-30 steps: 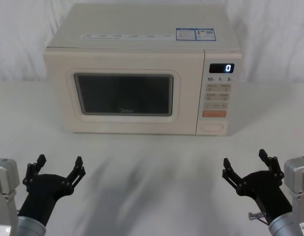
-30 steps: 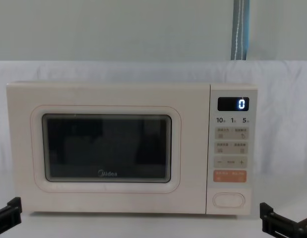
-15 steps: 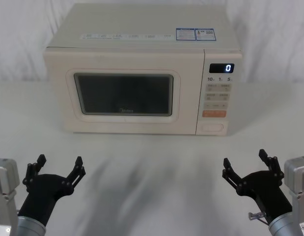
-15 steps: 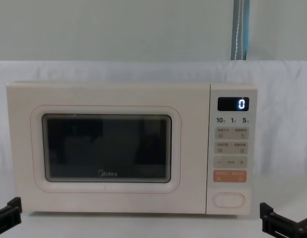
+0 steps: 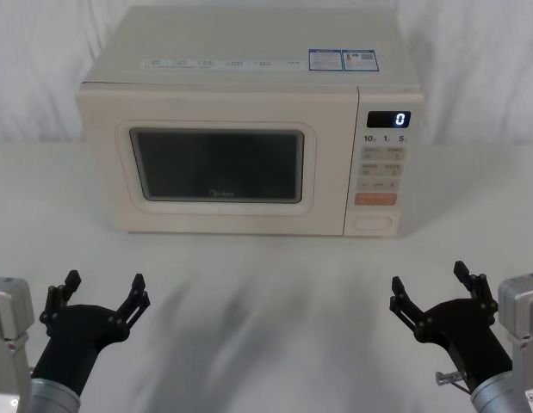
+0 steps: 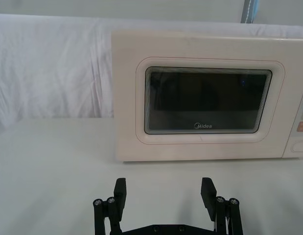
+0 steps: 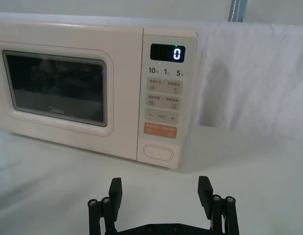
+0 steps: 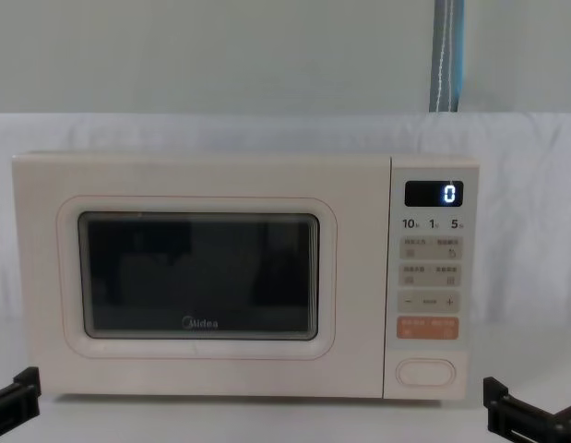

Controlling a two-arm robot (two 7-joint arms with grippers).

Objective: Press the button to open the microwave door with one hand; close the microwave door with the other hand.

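Note:
A cream microwave stands at the back of the white table. Its door [image 5: 217, 163] [image 8: 197, 277] [image 6: 207, 105] [image 7: 56, 88], with a dark glass window, is shut flush. The oval cream button [image 5: 374, 223] [image 8: 425, 372] [image 7: 159, 151] sits lowest on the control panel, under an orange button [image 5: 374, 199]. My left gripper [image 5: 101, 295] [image 6: 164, 192] hovers open over the table's near left, well short of the door. At the near right my right gripper [image 5: 431, 290] [image 7: 160, 192] is open too, in front of the panel and apart from it. Both are empty.
The display [image 5: 389, 120] reads 0. White cloth [image 5: 266, 275] covers the table, with free room between the grippers and the microwave. A white draped backdrop [image 5: 473, 69] hangs behind it.

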